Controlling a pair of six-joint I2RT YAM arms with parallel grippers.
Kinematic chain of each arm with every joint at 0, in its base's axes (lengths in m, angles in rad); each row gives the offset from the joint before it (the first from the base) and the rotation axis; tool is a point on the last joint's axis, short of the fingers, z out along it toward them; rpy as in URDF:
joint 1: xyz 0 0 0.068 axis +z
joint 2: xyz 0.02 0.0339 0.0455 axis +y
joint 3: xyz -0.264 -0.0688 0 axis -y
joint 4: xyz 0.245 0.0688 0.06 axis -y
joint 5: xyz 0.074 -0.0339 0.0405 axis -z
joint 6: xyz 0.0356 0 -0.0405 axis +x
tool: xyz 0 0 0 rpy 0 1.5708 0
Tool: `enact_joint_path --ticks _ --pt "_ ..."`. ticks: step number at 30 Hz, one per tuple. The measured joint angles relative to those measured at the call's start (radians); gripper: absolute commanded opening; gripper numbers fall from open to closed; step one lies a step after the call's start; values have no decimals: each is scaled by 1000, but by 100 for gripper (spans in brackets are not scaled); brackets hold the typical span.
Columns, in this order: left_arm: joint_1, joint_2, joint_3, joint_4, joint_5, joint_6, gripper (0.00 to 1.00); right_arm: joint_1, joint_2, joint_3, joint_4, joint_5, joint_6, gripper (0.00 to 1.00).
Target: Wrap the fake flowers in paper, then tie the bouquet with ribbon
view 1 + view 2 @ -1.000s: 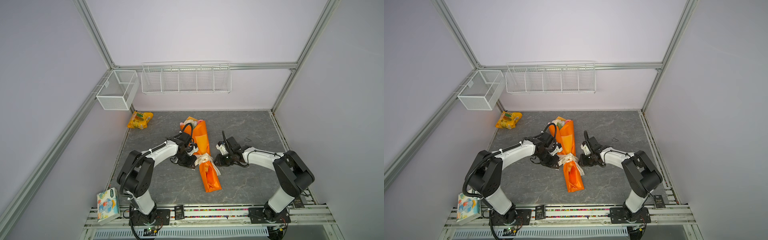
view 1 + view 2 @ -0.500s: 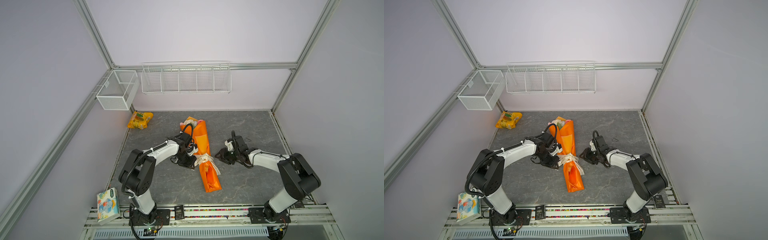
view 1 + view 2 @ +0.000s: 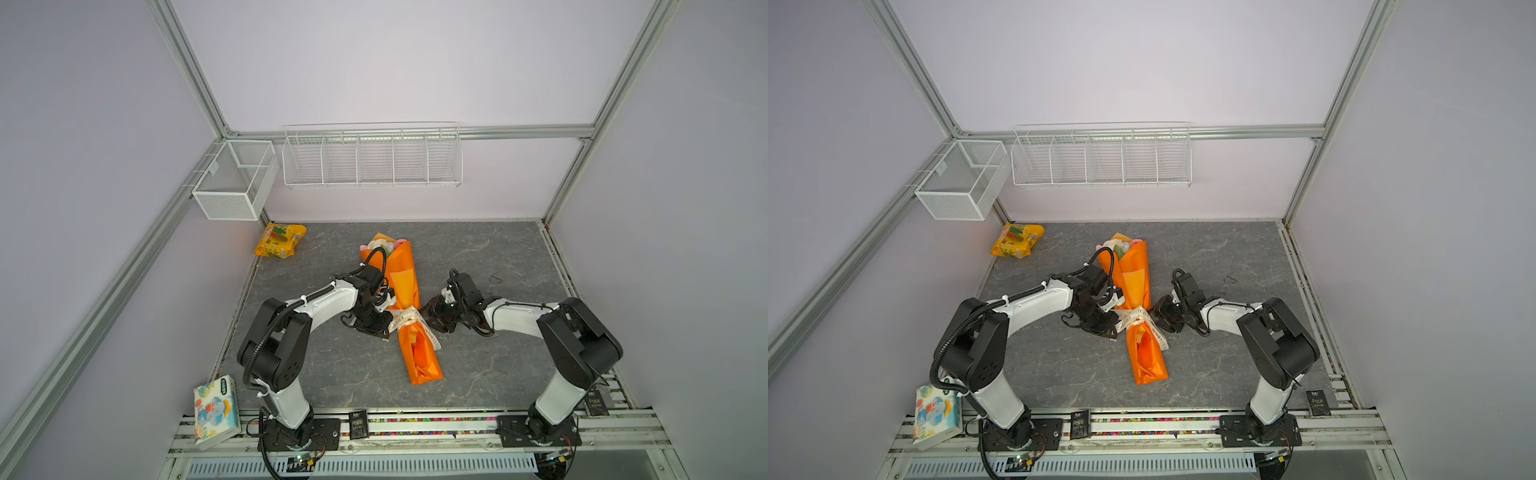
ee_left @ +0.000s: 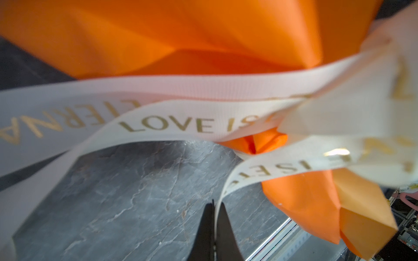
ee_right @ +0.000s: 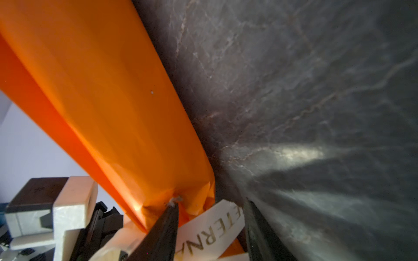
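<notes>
Orange-wrapped bouquet of fake flowers [image 3: 405,291], lying front-to-back — blooms far end

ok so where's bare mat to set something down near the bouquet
Biggest bare patch: back-right mat, bordered by the bouquet, right arm and back wall; only a small dark loop lies there. Also the near strip between the arm bases, either side of the bouquet's foot. Crowded mid-bouquet, where left gripper and right gripper flank the ribbon.
</notes>
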Motion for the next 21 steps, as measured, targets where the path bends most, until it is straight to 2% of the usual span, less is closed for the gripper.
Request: enact_joint_path --ticks 5,9,12,21 --pt "0 0 0 -7 0 0 0 0 -4 -10 24 37 63 52" --pt "0 0 2 -8 0 0 0 1 -25 -29 37 73 113 59" --pt "0 0 5 -11 2 0 0 2 -32 -46 72 80 156 61" --pt "0 0 10 -14 13 0 0 17 -9 -96 276 53 313 55"
